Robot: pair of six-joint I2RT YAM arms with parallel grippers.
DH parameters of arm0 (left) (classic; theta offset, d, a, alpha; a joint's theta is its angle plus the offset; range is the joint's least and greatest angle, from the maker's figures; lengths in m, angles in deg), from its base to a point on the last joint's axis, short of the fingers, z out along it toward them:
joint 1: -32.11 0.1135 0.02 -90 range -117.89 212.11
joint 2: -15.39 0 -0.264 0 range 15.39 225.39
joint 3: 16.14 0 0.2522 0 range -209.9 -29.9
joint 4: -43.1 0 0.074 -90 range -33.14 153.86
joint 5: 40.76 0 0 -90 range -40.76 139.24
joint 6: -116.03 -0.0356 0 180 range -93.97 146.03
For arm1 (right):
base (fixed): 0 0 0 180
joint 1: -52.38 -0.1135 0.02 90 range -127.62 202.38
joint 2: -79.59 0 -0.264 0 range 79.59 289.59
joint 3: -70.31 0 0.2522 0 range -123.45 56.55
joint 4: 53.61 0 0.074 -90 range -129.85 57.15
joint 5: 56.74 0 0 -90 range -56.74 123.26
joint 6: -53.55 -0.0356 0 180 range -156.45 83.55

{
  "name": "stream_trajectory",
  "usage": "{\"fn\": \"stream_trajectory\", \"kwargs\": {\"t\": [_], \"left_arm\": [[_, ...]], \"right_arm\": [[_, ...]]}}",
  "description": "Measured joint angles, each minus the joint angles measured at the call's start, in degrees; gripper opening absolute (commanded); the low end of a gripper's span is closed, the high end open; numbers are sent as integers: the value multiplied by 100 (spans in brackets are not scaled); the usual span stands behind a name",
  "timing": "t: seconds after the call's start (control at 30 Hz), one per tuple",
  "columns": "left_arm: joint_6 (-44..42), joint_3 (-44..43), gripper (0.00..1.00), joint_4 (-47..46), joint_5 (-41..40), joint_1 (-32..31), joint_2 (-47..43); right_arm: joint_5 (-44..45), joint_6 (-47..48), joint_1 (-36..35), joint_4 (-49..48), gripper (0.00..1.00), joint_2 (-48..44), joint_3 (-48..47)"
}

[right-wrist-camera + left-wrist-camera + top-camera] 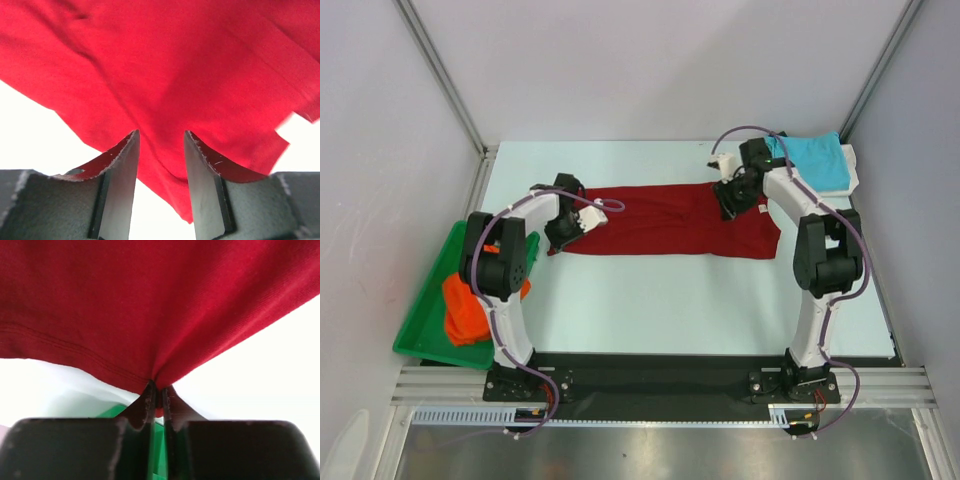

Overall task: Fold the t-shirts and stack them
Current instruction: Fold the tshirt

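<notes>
Dark red t-shirt (665, 220) lies as a long band across the middle of the table (650, 300), wrinkled, not squared up. Left gripper (565, 228) is at its left end. On the left wrist view the jaws are pinched almost shut on a small pleat of the cloth just by the hem (158, 390), so I count that as a grip. Right gripper (732, 200) is at the right end. On its wrist view (161, 137) the jaws stand apart with cloth in the gap, not clamped. My read is one end held and one end not. Risks as I see them: if the left lifts or pulls now, the shirt drags from one side and bunches or skews. The left bite is shallow, so tension could slip it out. The right could close on one layer only, and the fold would then come out lopsided. Turquoise t-shirt (812, 160) sits in the far right corner right behind the right arm, so a wide swing could knock it. Orange t-shirt (468, 310) is in the green tray (425, 335) beside the left arm, with the same snag risk.
</notes>
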Motion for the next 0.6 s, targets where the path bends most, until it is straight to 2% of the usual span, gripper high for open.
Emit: {"fn": "stream_trajectory", "kwargs": {"t": [0.1,0.27,0.6], "left_arm": [[2,197,0,-144,-76,-66,-129],[39,623,0,-247,-203,-313,-422],[326,1541,1,638,-114,-1058,-1106]], "right_arm": [[-85,-306,411,9,44,48,-125],[-216,-697,933,-79,43,533,-846],[-356,-741,1038,136,41,1746,-1725]]}}
